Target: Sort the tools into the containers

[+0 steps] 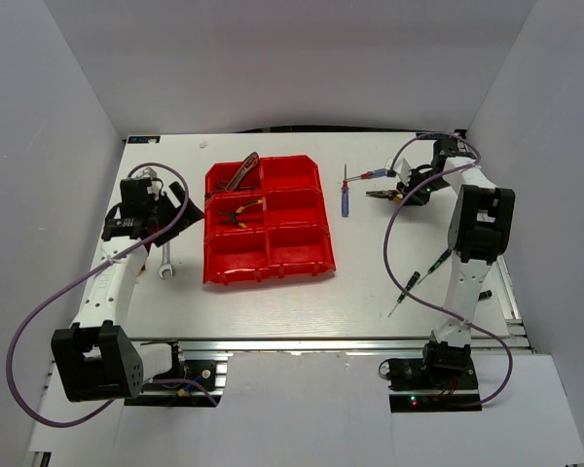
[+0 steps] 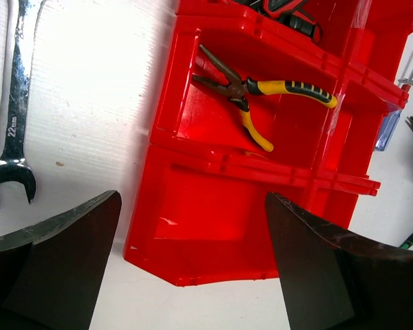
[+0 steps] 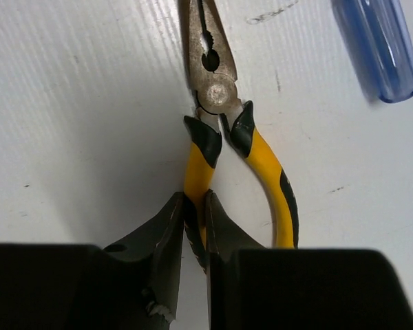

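Between white walls point(image 1: 273, 58), white table point(image 1: 273, 302), red bins point(image 1: 236, 255).

Overhead plus wrist close-ups (bins point(image 1: 297, 248) shared)

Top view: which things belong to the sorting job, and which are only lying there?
Job: red bins, red-black utility knife and yellow pliers inside them, silver wrench, blue screwdriver, red screwdriver, green-black screwdrivers, second yellow pliers in the right gripper.
Not the job: purple cables, aluminium rail.
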### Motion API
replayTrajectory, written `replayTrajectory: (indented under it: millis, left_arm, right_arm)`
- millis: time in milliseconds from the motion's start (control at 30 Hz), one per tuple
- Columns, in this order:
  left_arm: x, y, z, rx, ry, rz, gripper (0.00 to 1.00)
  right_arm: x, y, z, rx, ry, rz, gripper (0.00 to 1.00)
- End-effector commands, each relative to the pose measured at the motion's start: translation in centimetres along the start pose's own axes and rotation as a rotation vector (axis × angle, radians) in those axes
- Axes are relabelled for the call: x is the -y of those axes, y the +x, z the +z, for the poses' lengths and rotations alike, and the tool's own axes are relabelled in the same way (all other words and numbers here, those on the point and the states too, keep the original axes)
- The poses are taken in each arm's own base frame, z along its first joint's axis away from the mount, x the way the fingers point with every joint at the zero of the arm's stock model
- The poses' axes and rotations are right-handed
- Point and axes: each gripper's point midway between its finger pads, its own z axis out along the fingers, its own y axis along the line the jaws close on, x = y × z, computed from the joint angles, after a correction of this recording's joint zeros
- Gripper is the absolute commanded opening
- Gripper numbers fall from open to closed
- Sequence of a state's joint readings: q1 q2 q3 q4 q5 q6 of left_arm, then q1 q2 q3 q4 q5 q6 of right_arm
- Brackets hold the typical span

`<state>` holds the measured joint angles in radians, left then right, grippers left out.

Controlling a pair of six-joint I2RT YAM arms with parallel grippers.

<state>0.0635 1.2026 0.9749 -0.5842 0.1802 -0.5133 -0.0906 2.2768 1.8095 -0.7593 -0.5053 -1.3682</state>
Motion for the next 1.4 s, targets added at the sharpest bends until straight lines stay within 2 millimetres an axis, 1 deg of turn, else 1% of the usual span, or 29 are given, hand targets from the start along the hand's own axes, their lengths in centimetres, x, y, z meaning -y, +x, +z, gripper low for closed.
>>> replayTrajectory:
  millis: [0, 33, 100, 200, 267, 300, 333, 433, 467, 500, 600, 633, 667, 700, 767, 800, 833, 867, 900, 967, 1000, 1033, 1067, 1100, 1133, 1200, 1233, 1300, 1367]
  left_arm:
    - [0.6, -0.8, -0.4, 0.037, 0.033, 0.011, 0.97]
    - [0.7, -1.0, -0.6, 0.043, 0.036, 0.011, 0.97]
    - [0.5, -0.8, -0.6, 0.042, 0.032, 0.010, 0.97]
    - [0.4, -0.6, -0.8, 0.049, 0.035, 0.007, 0.97]
    - [0.4, -0.4, -1.0, 0.053, 0.037, 0.007, 0.97]
    - [0.4, -0.3, -1.0, 0.053, 0.037, 0.006, 0.97]
    - [0.4, -0.4, -1.2, 0.061, 0.038, 0.005, 0.97]
    - [0.4, -0.6, -1.4, 0.073, 0.039, 0.012, 0.97]
    - [0.4, -0.6, -1.6, 0.078, 0.039, 0.014, 0.97]
    - [0.5, -0.7, -1.7, 0.084, 0.041, 0.013, 0.97]
    - [0.6, -0.9, -2.0, 0.096, 0.044, 0.020, 0.97]
    - [0.6, -0.9, -2.2, 0.101, 0.044, 0.021, 0.97]
    - [0.5, -1.0, -2.3, 0.107, 0.043, 0.023, 0.97]
    - [0.6, -1.1, -2.5, 0.115, 0.045, 0.025, 0.97]
    - [0.7, -1.4, -2.8, 0.128, 0.046, 0.025, 0.97]
    - [0.7, -1.5, -2.9, 0.136, 0.044, 0.029, 0.97]
    - [0.8, -1.8, -3.3, 0.152, 0.047, 0.028, 0.97]
    - [0.9, -1.9, -3.6, 0.162, 0.048, 0.031, 0.97]
    - [0.9, -2.0, -3.9, 0.169, 0.048, 0.038, 0.97]
    - [1.0, -2.4, -4.6, 0.192, 0.043, 0.044, 0.97]
    - [0.9, -2.3, -4.8, 0.193, 0.038, 0.045, 0.97]
    - [1.0, -2.5, -5.4, 0.210, 0.038, 0.051, 0.97]
    - [1.0, -2.6, -5.7, 0.217, 0.039, 0.053, 0.97]
    - [0.9, -2.4, -5.9, 0.213, 0.036, 0.051, 0.97]
    - [0.9, -2.4, -6.3, 0.219, 0.035, 0.057, 0.97]
    - [0.7, -2.2, -6.9, 0.228, 0.026, 0.062, 0.97]
    - [0.5, -2.1, -7.1, 0.228, 0.021, 0.065, 0.97]
    - [0.2, -1.9, -7.7, 0.234, 0.006, 0.075, 0.97]
    - [0.0, -1.7, -8.3, 0.242, 0.000, 0.078, 0.98]
  right_arm:
    - [-3.4, 0.5, -0.4, -0.014, -0.076, 0.064, 0.11]
    - [-3.6, 0.4, -0.6, -0.009, -0.077, 0.067, 0.09]
    - [-4.2, -0.5, -1.4, 0.016, -0.074, 0.068, 0.00]
    - [-4.5, -3.0, -2.8, 0.068, -0.057, 0.072, 0.00]
    - [-4.6, -5.2, -4.2, 0.118, -0.039, 0.064, 0.00]
    - [-5.2, -5.9, -4.2, 0.130, -0.047, 0.070, 0.00]
    - [-5.3, -7.3, -5.2, 0.157, -0.033, 0.054, 0.00]
    - [-6.9, -9.7, -5.4, 0.187, -0.050, 0.041, 0.00]
    - [-7.2, -10.9, -6.2, 0.210, -0.040, 0.028, 0.00]
    - [-8.3, -12.5, -5.8, 0.224, -0.066, 0.003, 0.00]
    - [-10.2, -15.4, -6.4, 0.260, -0.087, -0.016, 0.00]
    - [-11.4, -17.0, -6.1, 0.271, -0.110, -0.047, 0.00]
    - [-12.0, -18.4, -6.5, 0.287, -0.107, -0.061, 0.00]
    - [-13.2, -20.4, -6.2, 0.302, -0.128, -0.100, 0.00]
    - [-14.3, -22.9, -6.3, 0.320, -0.130, -0.114, 0.00]
    - [-15.7, -25.3, -5.7, 0.333, -0.150, -0.163, 0.00]
    - [-16.0, -26.1, -5.3, 0.317, -0.140, -0.182, 0.00]
    - [-16.3, -27.8, -5.2, 0.324, -0.134, -0.190, 0.00]
    - [-17.7, -30.3, -4.6, 0.341, -0.139, -0.245, 0.00]
    - [-18.1, -32.0, -3.0, 0.309, -0.111, -0.276, 0.00]
    - [-19.1, -34.3, -2.7, 0.325, -0.105, -0.304, 0.00]
    - [-18.4, -34.9, -1.4, 0.304, -0.065, -0.311, 0.00]
    - [-18.6, -35.9, -0.8, 0.303, -0.052, -0.321, 0.00]
    - [-19.4, -37.3, -0.1, 0.306, -0.050, -0.340, 0.00]
    - [-18.4, -38.5, 0.8, 0.301, 0.002, -0.327, 0.00]
    - [-18.9, -40.2, 2.2, 0.300, 0.023, -0.350, 0.00]
    - [-18.3, -40.6, 3.3, 0.278, 0.060, -0.344, 0.00]
    - [-18.7, -41.8, 4.5, 0.279, 0.087, -0.369, 0.00]
    - [-17.8, -42.2, 6.0, 0.254, 0.153, -0.366, 0.00]
